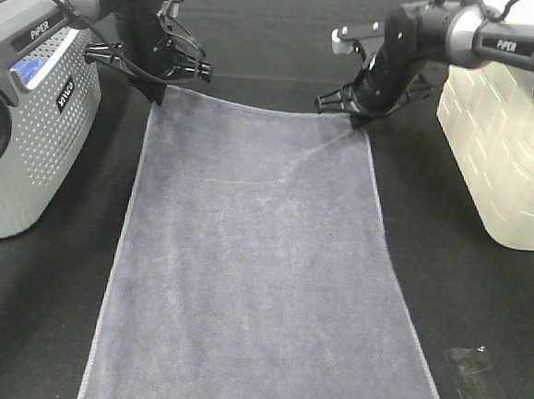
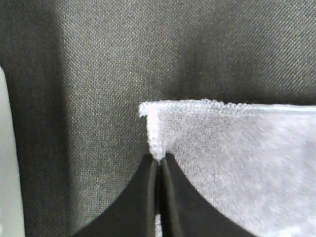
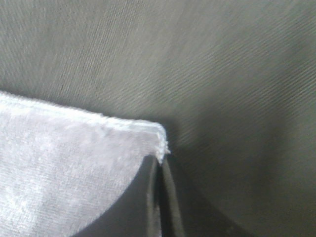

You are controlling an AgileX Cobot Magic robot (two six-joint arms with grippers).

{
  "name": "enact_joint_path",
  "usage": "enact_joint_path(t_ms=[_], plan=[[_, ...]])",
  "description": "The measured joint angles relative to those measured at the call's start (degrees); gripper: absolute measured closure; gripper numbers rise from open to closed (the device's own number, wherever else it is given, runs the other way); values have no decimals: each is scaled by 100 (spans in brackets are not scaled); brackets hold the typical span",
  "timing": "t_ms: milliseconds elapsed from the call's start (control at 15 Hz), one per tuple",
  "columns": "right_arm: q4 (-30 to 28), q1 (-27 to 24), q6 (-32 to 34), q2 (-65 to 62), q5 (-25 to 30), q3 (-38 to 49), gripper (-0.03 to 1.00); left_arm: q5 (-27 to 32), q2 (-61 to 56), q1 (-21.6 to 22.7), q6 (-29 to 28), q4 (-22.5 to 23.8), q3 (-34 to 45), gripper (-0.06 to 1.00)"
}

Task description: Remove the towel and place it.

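Dark woven cloth covers the counter (image 1: pixel 45 311), and the towel (image 1: pixel 261 273) lies flat down its middle. It runs from 12 o'clock toward 6 o'clock and off the near edge of the high view. At 9 o'clock stands a grey perforated basket (image 1: pixel 40 145).

My left claw (image 1: pixel 157 94) sits at the towel's 11 o'clock corner. The wrist view shows its jaws pressed together, with the hemmed corner nipped between the tips. My right claw (image 1: pixel 356 121) is at the 1 o'clock corner, jaws likewise closed on a small bite of hem. At 3 o'clock sits a cream brick-patterned box (image 1: pixel 502 153).

I judge this towel soft, limp and fairly light, with a pile that grips well rather than slipping. It has no stiffness, so it should sag between my claws and trail along the counter when raised. The two far corners look like the right hold, keeping that edge spread. Both bites are shallow, though, and a grip further in behind the stitched hem would seem safer.
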Motion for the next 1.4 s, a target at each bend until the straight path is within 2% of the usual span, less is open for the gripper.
enact_joint_path(t_ms=[133,333,667,867,1133,1400], plan=[[-252,0,0,-86,281,-435,97,-246,0,0,0,17,0,94],[-401,0,0,-86,223,-682,97,-527,0,0,0,138,0,94],[-556,-92,0,-80,-550,-751,97,-1874,17,0,0,481,0,94],[-596,-115,0,34,-1123,-796,97,-2355,46,0,0,894,0,94],[-596,-201,0,120,-1925,-796,97,-3077,201,0,0,1117,0,94],[-751,-212,-29,309,-2395,-808,97,-3615,372,0,-57,1461,0,94]])
